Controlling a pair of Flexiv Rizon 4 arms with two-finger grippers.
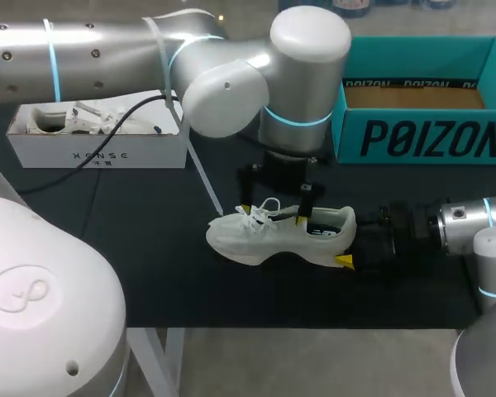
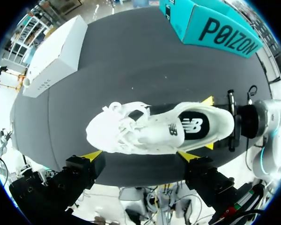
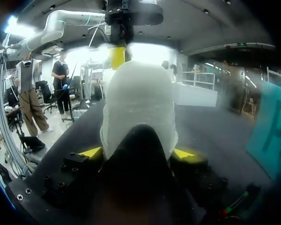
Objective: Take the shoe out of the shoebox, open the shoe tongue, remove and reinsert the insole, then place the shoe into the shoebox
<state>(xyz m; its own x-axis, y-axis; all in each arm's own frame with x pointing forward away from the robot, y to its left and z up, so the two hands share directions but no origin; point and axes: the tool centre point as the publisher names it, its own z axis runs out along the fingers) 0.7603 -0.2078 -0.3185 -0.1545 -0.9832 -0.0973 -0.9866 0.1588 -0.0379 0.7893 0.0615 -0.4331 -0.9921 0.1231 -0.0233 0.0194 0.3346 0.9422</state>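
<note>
The shoe (image 1: 256,238) is white — its insole (image 2: 193,126) black — the shoebox (image 1: 422,139) teal.

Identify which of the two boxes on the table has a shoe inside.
The white box: a white shoe lies in it, while the teal box shows only bare brown floor.

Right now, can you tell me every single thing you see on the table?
shoe: one, white, middle of the table
second shoe: one, white, inside the white shoebox
teal shoebox: one, teal, open, far right
white shoebox: one, white, far left
table: one, black, under everything
left tool: one, yellow tips, open above the shoe
right tool: one, yellow tips, shut on the shoe's heel
</note>
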